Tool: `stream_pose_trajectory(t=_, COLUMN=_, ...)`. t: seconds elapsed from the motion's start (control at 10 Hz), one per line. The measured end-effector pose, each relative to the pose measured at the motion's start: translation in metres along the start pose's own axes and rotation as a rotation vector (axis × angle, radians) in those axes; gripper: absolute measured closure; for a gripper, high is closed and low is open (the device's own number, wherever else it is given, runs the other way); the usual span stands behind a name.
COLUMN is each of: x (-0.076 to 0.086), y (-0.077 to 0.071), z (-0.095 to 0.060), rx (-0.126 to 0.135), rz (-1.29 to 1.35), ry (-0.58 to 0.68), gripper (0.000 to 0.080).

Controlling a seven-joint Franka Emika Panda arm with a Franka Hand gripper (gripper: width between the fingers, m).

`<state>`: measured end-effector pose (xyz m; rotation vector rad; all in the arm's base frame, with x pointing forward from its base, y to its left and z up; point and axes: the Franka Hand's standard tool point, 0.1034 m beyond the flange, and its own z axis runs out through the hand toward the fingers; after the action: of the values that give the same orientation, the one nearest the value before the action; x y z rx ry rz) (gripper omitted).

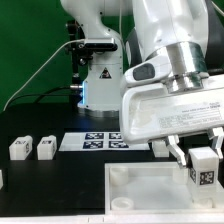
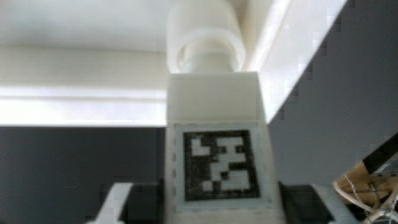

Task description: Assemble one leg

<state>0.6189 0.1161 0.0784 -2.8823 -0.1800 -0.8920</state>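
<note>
in the lower right of the exterior view the gripper (image 1: 199,158) clamps the leg (image 1: 204,172) between its jaws, tag face showing, near the white panel (image 1: 140,196).

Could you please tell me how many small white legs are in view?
3 clearly: one leg in the gripper at the white panel, two side by side on the table at the exterior view's left. White bits at the left edge and behind the gripper may be more.

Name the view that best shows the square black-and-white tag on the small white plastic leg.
Wrist view: the tag faces the camera, large and centred on the leg. The exterior view shows that tag small and blurred.
</note>
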Motion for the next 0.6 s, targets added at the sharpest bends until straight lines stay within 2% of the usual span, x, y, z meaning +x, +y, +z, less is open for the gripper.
stream_pose_trajectory(t=0.3, x=-0.0004, y=-0.0003, z=0.0009, rx=-0.01, rz=0.022, ry=0.013, gripper=0.0506)
stream_pose_trajectory(t=0.5, x=-0.0005, y=-0.0007, z=0.0005, rx=-0.044, rz=0.059, ry=0.011, gripper=0.0506)
stream_pose_trajectory(t=0.6, x=-0.0019, y=-0.0005, z=0.0014, rx=-0.048, rz=0.046, ry=0.003, gripper=0.0506)
